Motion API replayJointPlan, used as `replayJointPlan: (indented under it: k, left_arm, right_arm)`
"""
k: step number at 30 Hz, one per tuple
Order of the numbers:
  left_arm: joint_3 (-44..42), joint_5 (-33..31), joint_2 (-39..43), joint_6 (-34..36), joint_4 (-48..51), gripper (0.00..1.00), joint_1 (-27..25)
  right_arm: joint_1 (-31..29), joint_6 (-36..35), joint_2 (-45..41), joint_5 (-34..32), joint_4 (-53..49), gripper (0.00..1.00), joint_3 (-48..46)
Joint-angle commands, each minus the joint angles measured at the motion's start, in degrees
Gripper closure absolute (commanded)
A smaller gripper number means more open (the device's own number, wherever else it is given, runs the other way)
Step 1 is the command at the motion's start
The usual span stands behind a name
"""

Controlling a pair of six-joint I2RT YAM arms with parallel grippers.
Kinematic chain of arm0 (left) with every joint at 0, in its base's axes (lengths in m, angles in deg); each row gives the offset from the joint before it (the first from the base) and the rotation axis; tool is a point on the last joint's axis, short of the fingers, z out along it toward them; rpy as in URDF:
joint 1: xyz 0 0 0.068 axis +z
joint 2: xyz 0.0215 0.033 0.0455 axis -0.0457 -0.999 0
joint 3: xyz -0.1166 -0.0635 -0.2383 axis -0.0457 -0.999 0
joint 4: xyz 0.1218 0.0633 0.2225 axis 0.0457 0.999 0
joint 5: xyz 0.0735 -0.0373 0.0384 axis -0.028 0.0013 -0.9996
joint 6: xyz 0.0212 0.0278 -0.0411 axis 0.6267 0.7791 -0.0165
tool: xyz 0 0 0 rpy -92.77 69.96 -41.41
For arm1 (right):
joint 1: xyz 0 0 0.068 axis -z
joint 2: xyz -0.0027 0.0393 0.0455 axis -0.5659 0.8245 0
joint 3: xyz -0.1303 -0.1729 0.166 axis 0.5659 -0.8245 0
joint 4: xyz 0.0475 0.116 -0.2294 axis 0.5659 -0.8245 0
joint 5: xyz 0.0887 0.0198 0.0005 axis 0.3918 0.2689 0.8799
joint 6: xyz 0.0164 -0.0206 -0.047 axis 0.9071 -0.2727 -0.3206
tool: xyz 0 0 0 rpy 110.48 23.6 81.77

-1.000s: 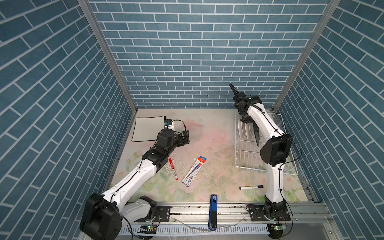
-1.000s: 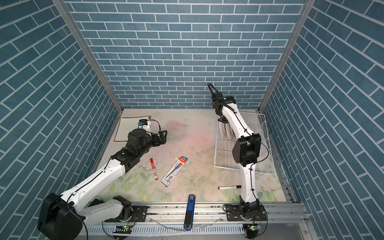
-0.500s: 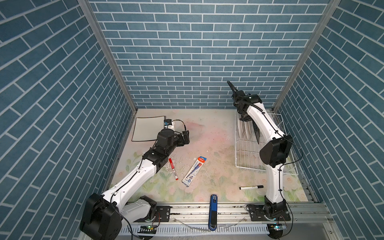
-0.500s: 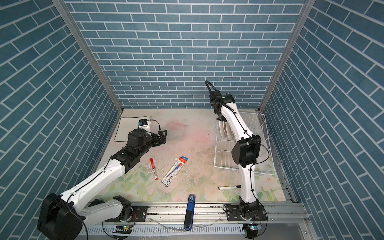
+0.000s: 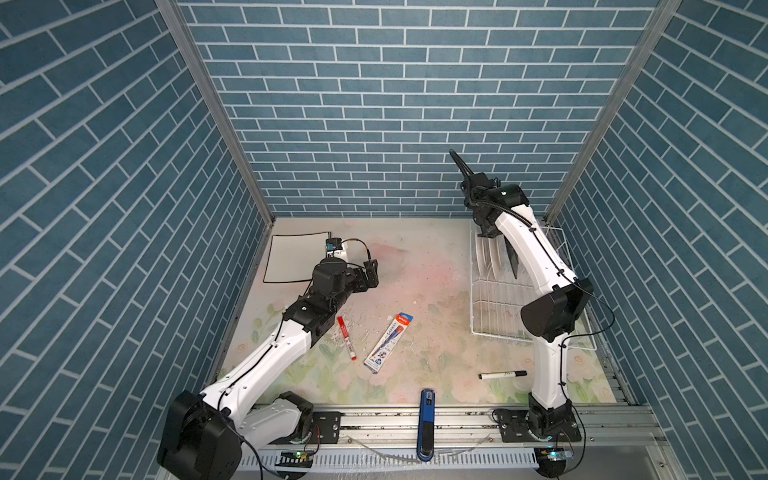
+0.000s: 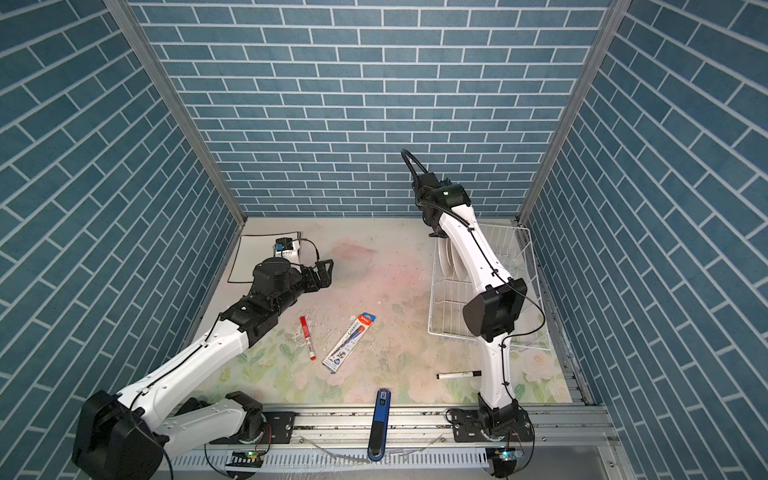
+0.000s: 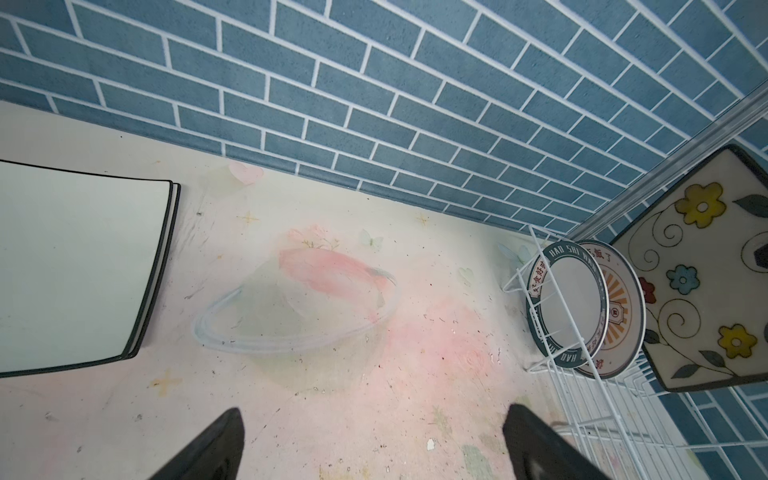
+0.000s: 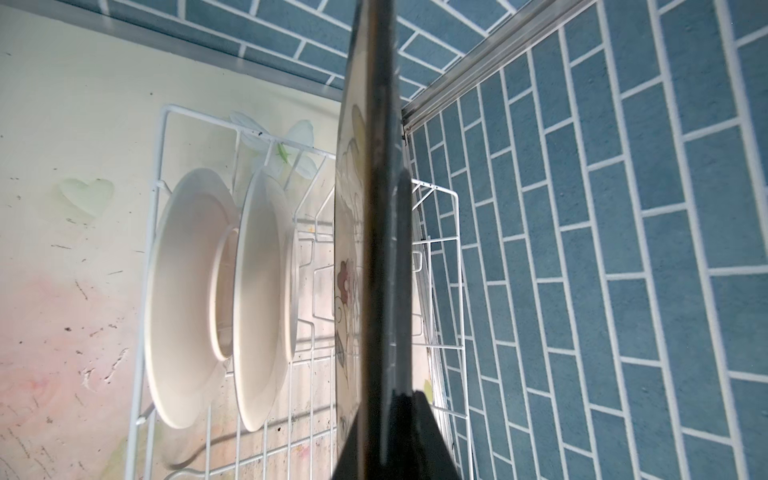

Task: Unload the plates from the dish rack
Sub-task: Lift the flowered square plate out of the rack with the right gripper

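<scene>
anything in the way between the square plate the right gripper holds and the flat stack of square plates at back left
Yes. Two round plates stand in the rack beside the square plate on that side, and the open left gripper sits by the stack. The table between looks bare.

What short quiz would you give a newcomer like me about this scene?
1. True or false: the left gripper is shut.
2. How many round plates stand in the rack? A) one B) two C) four
3. Fill in: the plate in the right gripper is ____ in shape.
Key: 1 false; 2 B; 3 square.
</scene>
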Motion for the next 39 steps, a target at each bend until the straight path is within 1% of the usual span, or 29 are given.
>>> replayJointPlan:
  k: [1, 4, 6, 11, 14, 17, 19, 22, 25, 29, 35, 39]
  left_arm:
    - [-0.2, -0.3, 0.9, -0.7, 0.5, 0.01, -0.3]
    - [-0.5, 0.5, 1.3, -1.1, 0.2, 0.01, -0.3]
    - [-0.6, 1.0, 1.4, -0.9, -0.2, 0.01, -0.4]
    - [-0.4, 1.0, 0.9, -1.0, -0.3, 0.00, -0.4]
    - [-0.9, 1.5, 0.5, -1.3, -1.6, 0.00, -0.4]
    - [-0.9, 1.8, 0.5, -1.5, -1.8, 0.01, -0.4]
    - [-1.3, 1.9, 1.5, -1.4, -2.3, 0.02, -0.4]
    - [-1.5, 0.6, 2.7, -0.9, -2.8, 0.02, -0.4]
    - [0.3, 0.3, 2.3, 0.1, 0.2, 0.02, -0.4]
    - [0.7, 2.1, 1.7, -1.2, 0.8, 0.01, -0.3]
    - [0.9, 8.7, 1.0, -3.8, -1.0, 0.01, 0.4]
    - [2.4, 15.3, 0.1, -5.1, -1.0, 0.01, 1.8]
  right_arm:
    - [-0.6, -3.6, -6.4, -7.3, 1.6, 1.00, 3.9]
    - [-1.2, -6.1, -9.6, -5.9, 4.3, 1.00, 2.5]
    - [-1.8, -8.0, -12.2, -7.1, 7.1, 1.00, 0.4]
    - [-3.5, -13.1, -20.9, -8.0, 16.0, 1.00, -8.3]
    - [-4.2, -14.5, -26.4, -6.5, 20.4, 1.00, -12.7]
    - [-4.4, -11.2, -31.2, -0.8, 21.3, 1.00, -15.3]
    - [-4.4, -6.7, -33.9, 6.0, 20.6, 1.00, -15.9]
    - [-4.4, -1.7, -37.9, 13.1, 21.9, 1.00, -17.7]
    - [-4.4, 1.7, -40.5, 18.5, 22.9, 1.00, -19.1]
    - [-4.4, 5.1, -42.4, 24.4, 24.4, 1.00, -21.2]
    - [-4.5, 8.8, -45.8, 31.9, 30.7, 1.00, -28.5]
    - [-4.4, 10.8, -46.5, 37.4, 34.7, 1.00, -32.7]
